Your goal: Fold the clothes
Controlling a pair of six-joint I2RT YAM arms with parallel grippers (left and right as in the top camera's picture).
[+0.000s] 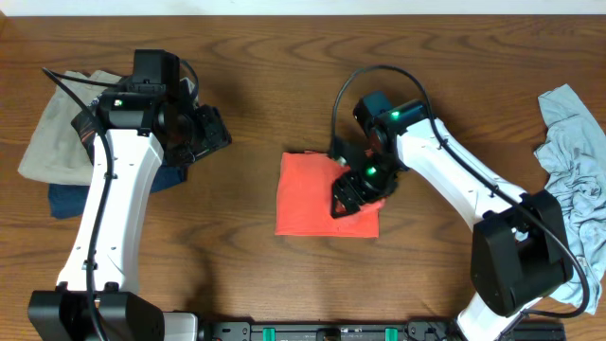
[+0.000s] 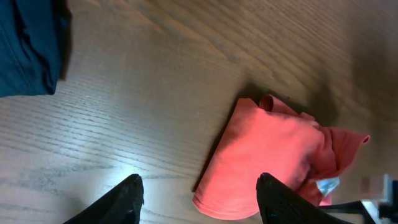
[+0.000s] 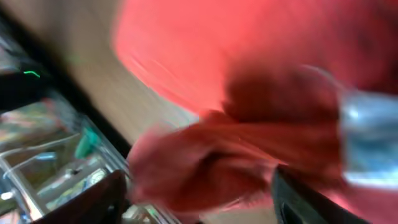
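The coral-red T-shirt (image 1: 312,194) lies folded into a rough square at the table's middle, its right edge bunched up. My right gripper (image 1: 345,201) hangs over that bunched edge. In the blurred right wrist view its jaws (image 3: 199,199) stand wide apart, with a rumpled fold of red fabric (image 3: 205,162) between the fingers and not pinched. My left gripper (image 1: 206,137) is off to the left, well clear of the shirt. It is open (image 2: 199,202) with nothing between its fingers; the red shirt (image 2: 267,162) lies on the wood beyond them. A pale blue-grey shirt (image 1: 576,170) lies crumpled at the right edge.
A stack of folded clothes, beige (image 1: 57,133) on navy (image 1: 71,197), sits at the far left beside the left arm; the navy cloth (image 2: 28,46) shows in the left wrist view. The right arm's cable (image 1: 365,76) loops above the shirt.
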